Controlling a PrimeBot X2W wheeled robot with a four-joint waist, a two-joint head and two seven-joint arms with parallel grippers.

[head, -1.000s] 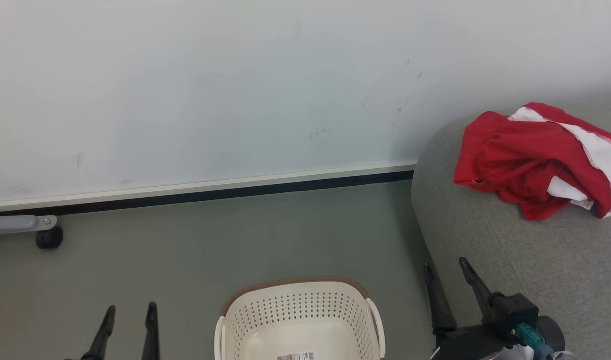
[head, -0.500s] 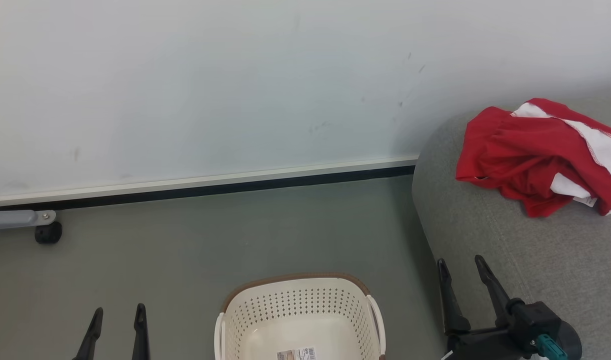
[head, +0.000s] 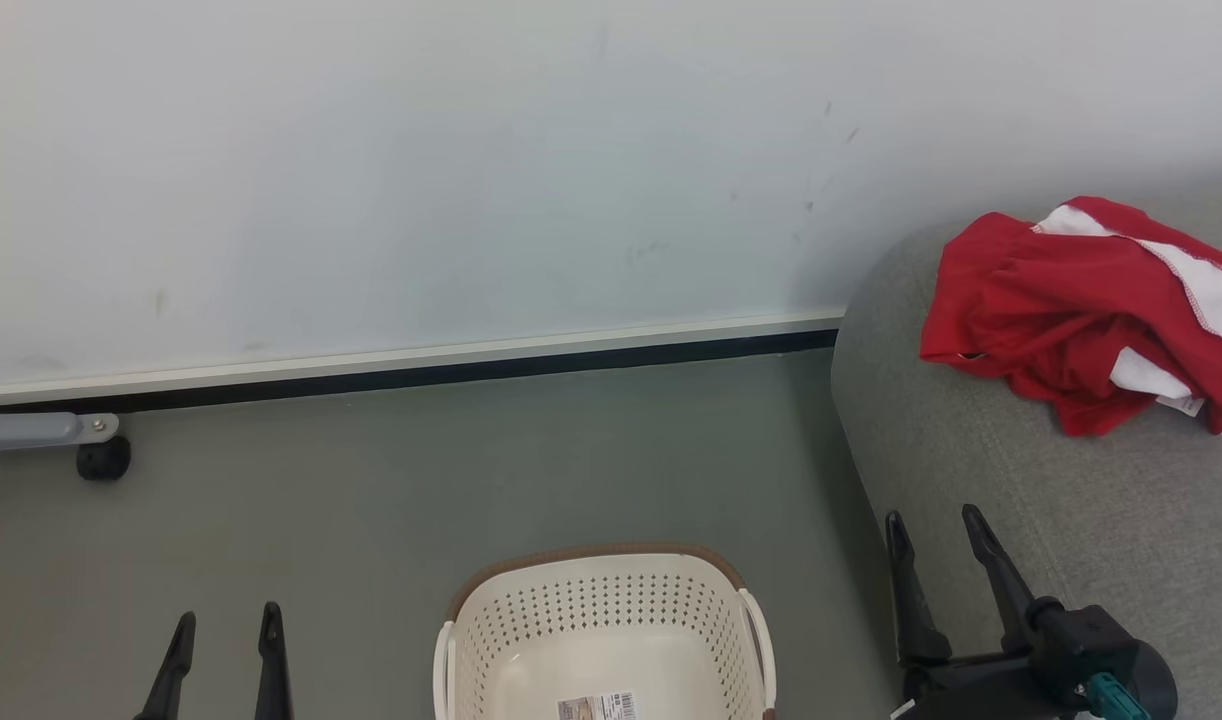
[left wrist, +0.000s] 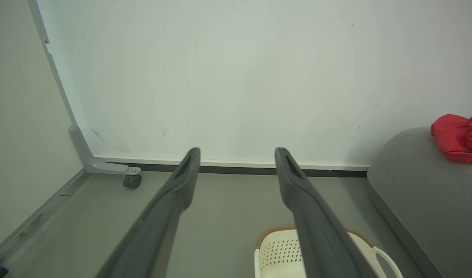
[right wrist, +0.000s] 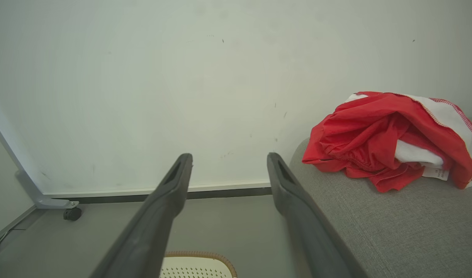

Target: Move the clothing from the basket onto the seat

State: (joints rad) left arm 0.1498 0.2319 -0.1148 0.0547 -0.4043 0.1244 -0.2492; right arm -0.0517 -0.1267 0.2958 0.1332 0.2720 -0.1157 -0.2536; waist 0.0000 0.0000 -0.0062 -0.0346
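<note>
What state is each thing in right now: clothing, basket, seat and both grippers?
clothing: crumpled heap lying on the seat, held by nothing.
basket: upright on the floor; no clothing in the part that shows, a label on its bottom.
seat: bears the clothing.
left gripper: open, empty, over the floor.
right gripper: open, empty, by the seat's edge.

Nothing readable tbh; barcode sticker (head: 596, 708) in the basket (head: 591, 610) is too tiny; white tag (right wrist: 435, 172) on the clothing (right wrist: 359, 131) is just blurry print.
</note>
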